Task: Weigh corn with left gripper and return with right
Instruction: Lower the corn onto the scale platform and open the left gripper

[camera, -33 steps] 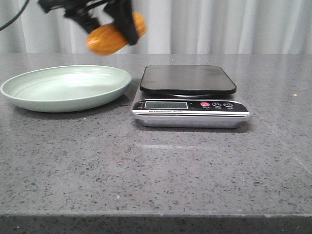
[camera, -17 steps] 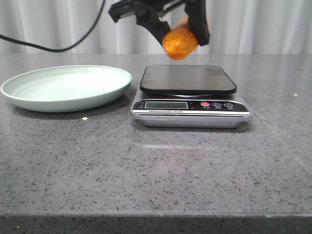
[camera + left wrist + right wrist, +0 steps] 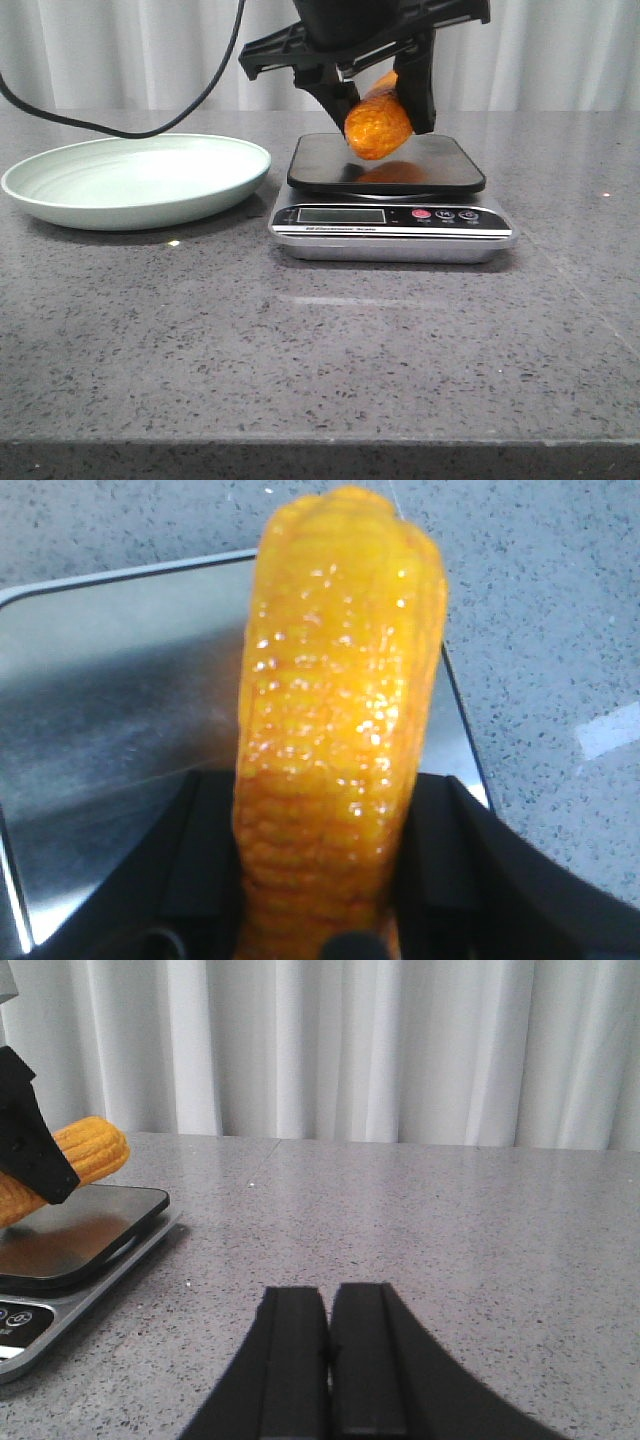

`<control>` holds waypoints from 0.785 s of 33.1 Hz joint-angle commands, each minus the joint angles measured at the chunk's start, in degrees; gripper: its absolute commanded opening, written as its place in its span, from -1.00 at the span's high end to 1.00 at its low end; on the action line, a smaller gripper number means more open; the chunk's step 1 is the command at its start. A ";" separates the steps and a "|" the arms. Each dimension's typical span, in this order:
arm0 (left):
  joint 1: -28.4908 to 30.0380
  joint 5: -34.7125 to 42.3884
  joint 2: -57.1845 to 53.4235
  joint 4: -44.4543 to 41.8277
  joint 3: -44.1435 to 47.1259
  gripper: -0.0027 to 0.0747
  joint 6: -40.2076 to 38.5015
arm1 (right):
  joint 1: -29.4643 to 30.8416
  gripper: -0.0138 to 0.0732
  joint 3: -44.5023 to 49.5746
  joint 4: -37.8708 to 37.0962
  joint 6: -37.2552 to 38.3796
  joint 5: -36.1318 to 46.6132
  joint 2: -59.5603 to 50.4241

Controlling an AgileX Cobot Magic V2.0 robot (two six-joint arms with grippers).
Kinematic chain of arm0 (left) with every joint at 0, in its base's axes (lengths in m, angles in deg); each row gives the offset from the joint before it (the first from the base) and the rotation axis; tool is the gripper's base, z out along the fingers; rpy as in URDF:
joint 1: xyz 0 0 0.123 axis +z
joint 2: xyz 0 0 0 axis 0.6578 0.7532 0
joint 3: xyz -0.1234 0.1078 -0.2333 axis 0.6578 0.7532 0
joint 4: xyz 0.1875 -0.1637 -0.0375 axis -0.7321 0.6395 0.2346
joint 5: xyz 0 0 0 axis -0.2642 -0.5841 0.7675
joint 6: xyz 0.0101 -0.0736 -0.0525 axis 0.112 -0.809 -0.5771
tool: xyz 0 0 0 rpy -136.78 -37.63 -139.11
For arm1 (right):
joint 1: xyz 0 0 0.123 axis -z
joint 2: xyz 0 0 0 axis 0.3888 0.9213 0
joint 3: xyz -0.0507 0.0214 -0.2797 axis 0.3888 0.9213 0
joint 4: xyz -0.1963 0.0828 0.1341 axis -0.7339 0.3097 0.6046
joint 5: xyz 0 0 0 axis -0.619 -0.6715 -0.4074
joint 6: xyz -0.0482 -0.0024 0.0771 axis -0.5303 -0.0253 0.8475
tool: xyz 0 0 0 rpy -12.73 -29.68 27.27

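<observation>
The orange-yellow corn point(image 3: 377, 122) hangs tilted just above the black platform of the scale point(image 3: 385, 165), its reflection showing on the platform. My left gripper point(image 3: 380, 105) is shut on the corn, black fingers on both sides of the cob. In the left wrist view the corn point(image 3: 335, 730) fills the middle, with the scale platform point(image 3: 110, 710) beneath it. My right gripper point(image 3: 329, 1305) is shut with nothing in it, low over the grey table to the right of the scale point(image 3: 60, 1250); the corn point(image 3: 85, 1155) shows at that view's edge.
A pale green plate point(image 3: 135, 180) sits left of the scale. The scale's display and buttons point(image 3: 390, 216) face the front. A black cable point(image 3: 120, 128) trails from the left arm over the plate's far side. White curtains hang behind the table.
My left gripper has carried the corn rightward from above the plate and lowered it to just over the scale platform.
</observation>
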 commanded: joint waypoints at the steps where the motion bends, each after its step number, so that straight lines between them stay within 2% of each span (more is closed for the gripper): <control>1: -0.32 1.68 -3.13 -0.51 -1.97 0.31 -0.49 | 0.04 0.31 -0.49 -0.23 -0.28 4.95 -1.07; 6: -0.32 1.33 -3.13 -0.51 -1.97 -0.15 -0.49 | 0.04 0.31 -0.49 -0.23 -0.28 4.95 -1.07; 10: -0.32 1.04 -3.13 -0.51 -1.97 -0.36 -0.49 | 0.04 0.31 -0.49 -0.23 -0.28 4.95 -1.07; 14: -0.32 1.04 -3.13 0.97 -1.97 -0.43 -0.49 | 0.04 0.31 -0.49 -0.23 -0.28 4.95 -1.07; 26: -0.32 1.60 -3.36 2.24 -5.15 -0.43 -0.49 | 0.04 0.31 -0.49 -0.23 -0.28 4.95 -1.07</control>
